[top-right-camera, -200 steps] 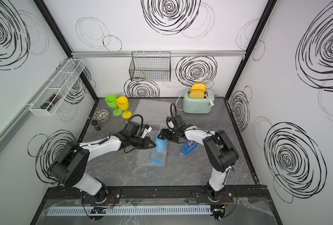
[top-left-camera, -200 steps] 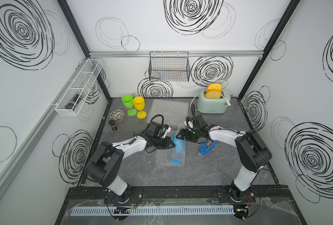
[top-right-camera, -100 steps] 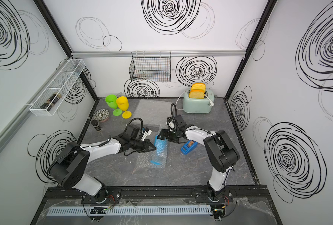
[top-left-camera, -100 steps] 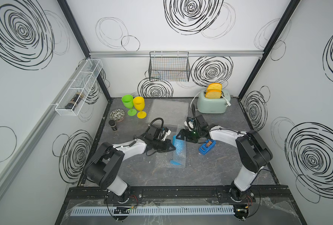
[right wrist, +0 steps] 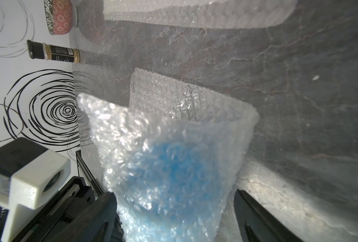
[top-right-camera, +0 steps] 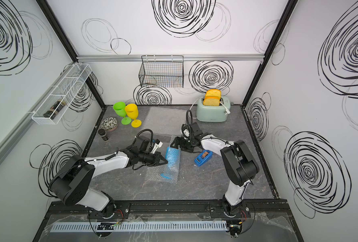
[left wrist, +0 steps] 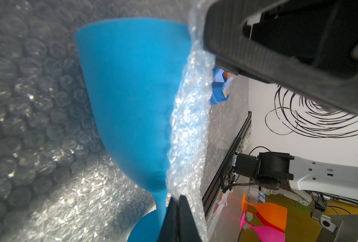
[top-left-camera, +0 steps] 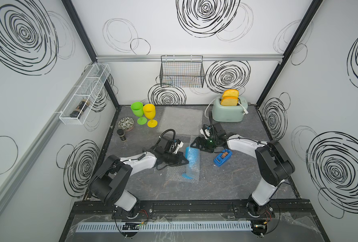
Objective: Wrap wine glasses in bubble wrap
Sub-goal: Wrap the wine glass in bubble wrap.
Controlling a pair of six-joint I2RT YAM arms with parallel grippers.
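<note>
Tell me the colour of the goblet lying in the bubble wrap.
The goblet is blue, clearest in the left wrist view.

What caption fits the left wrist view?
Left gripper pinches the bubble wrap edge raised alongside the blue goblet lying on it.

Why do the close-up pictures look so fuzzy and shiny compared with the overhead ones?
Left wrist view: the blue goblet sits very close and looks soft, and the bubble wrap sparkles with highlights. Right wrist view: the wrapped goblet is blurred, and a bright patch glares off the table. Both top views: sharp, evenly lit, faint shadows.
</note>
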